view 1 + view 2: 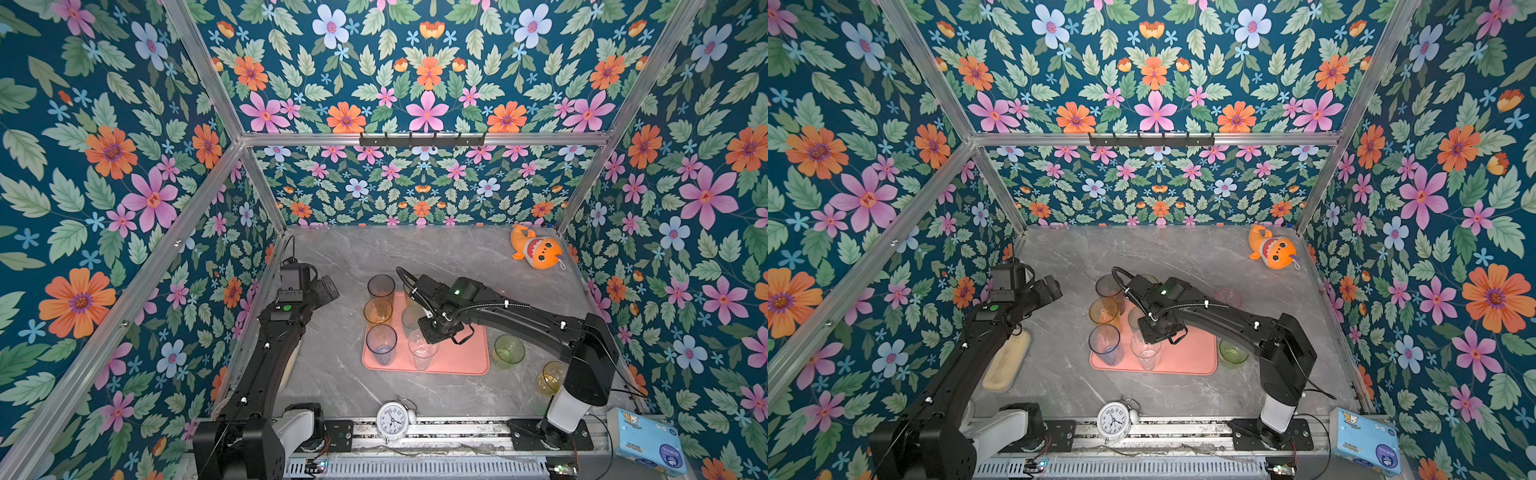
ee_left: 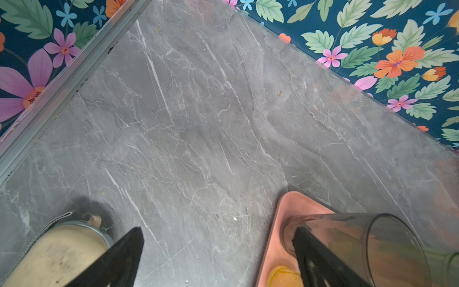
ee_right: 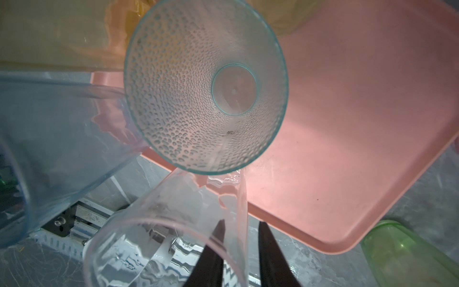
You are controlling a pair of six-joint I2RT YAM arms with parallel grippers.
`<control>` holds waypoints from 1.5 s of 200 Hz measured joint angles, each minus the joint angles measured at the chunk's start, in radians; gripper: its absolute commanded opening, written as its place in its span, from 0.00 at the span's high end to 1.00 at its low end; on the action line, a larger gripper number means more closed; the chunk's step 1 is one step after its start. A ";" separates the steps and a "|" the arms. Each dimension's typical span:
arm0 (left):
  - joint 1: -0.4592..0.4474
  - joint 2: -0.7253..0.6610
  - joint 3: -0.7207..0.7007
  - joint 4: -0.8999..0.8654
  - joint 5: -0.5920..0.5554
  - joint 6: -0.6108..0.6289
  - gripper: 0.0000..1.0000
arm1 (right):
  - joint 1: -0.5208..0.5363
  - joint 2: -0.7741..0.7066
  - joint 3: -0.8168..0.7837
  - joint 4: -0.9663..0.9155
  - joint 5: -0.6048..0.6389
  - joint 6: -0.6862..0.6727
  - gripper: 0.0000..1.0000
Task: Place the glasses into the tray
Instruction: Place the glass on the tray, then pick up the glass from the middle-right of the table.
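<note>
A grey marble desk (image 1: 332,386) sits inside walls papered with bright flowers. Two black robot arms reach in from the near edge. The left arm (image 1: 266,357) runs up the left side, and the right arm (image 1: 540,322) stretches from the near right to the middle.

A salmon-pink tray (image 1: 465,357) lies flat at the centre of the desk. Upright along its left edge, far to near, stand a tall grey glass (image 1: 380,286), an amber glass (image 1: 377,311) and a blue glass (image 1: 381,344). A clear glass (image 1: 422,348) stands at the near edge. Just behind it is a teal dimpled glass (image 3: 206,87), and what may be a yellowish one is mostly hidden by the right arm.

Off the tray, a green short glass (image 1: 508,350) stands just to its right. A yellow short glass (image 1: 550,377) is beside the right arm's base, and a pink short glass (image 1: 1228,297) sits further back.

The right pincer (image 3: 241,223) hangs over the clear glass with its fingers slightly parted. One finger is inside the wall and one outside, and neither presses it. The left pincer (image 2: 218,231) is spread wide and holds nothing, to the left of the tray's far corner.

An alarm clock (image 1: 392,419) stands at the near edge, and an orange plush fish (image 1: 538,248) lies in the far right corner.
</note>
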 measured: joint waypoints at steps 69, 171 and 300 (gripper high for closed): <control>0.000 0.000 -0.002 0.000 0.000 0.000 0.03 | 0.000 -0.066 0.000 0.001 -0.026 -0.002 0.52; 0.001 -0.003 0.004 0.003 0.000 0.000 0.03 | -0.032 -0.274 0.037 -0.026 -0.024 -0.057 0.46; 0.002 0.036 0.013 0.049 -0.003 -0.024 0.00 | -0.395 -0.576 -0.206 -0.017 0.149 -0.034 0.43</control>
